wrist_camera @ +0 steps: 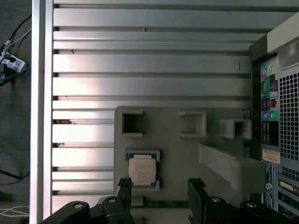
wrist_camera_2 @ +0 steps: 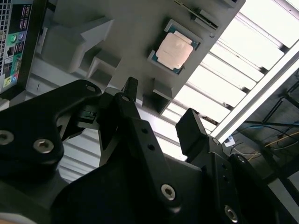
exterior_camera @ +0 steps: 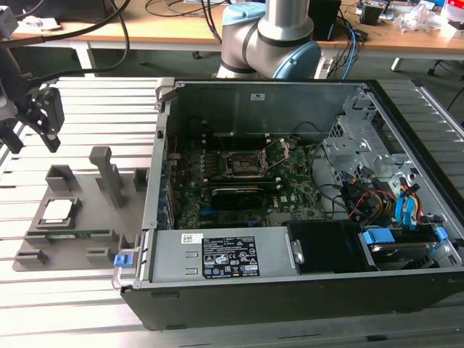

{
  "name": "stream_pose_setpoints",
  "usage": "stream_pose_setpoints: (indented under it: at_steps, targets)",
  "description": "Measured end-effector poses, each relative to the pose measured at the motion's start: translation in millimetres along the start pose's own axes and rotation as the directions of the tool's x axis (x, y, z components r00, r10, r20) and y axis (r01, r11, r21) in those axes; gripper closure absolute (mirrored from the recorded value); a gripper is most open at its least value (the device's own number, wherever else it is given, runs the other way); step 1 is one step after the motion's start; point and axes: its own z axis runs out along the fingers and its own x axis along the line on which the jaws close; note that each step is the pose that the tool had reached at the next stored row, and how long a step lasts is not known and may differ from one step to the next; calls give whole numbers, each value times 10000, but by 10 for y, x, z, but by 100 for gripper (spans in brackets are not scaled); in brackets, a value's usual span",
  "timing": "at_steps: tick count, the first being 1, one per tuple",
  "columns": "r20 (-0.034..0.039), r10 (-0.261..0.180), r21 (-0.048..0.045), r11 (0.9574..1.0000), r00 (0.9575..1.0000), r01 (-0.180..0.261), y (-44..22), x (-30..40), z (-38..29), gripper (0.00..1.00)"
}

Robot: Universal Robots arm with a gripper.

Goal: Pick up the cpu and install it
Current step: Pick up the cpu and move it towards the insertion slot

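we find the gripper point(exterior_camera: 32, 143) at the exterior view's left, hanging above the slatted metal table point(exterior_camera: 72, 304) and clear of every part. in both wrist views the claw point(wrist_camera_2: 159, 105) point(wrist_camera: 160, 183) stands wide, its two black fingers point(wrist_camera_2: 133, 112) well apart with nothing between them.

the cpu point(exterior_camera: 58, 212) lies flat in a square recess of the grey fixture tray point(exterior_camera: 98, 221), silvery top upward. the tray rests on the table, just beside the open computer case point(exterior_camera: 290, 290) on the exterior view's left. in the first wrist view the cpu point(wrist_camera: 142, 169) lies near the gap between the fingertips but below them; we see no contact. in the second wrist view the cpu point(wrist_camera_2: 174, 50) sits apart from both fingers, seated squarely in the tray point(wrist_camera_2: 131, 37).

a long green memory stick point(exterior_camera: 72, 234) lies in a slot of the tray just beside the cpu. several upright grey posts point(exterior_camera: 109, 174) stand on the tray.

inside the case, the black socket frame point(exterior_camera: 245, 165) on the green motherboard point(exterior_camera: 290, 192) stands open, with its lever raised. the arm's base point(exterior_camera: 279, 36) stands behind the case.
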Motion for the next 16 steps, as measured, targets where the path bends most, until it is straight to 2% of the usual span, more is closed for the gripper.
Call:
stream_pose_setpoints:
  at_steps: [6, 16]
  targets:
    - [0, -1, 0, 10000, 10000, 1, -2, 2, 78, 40]
    - [1, 0, -1, 10000, 10000, 0, -5, 4, 173, 40]
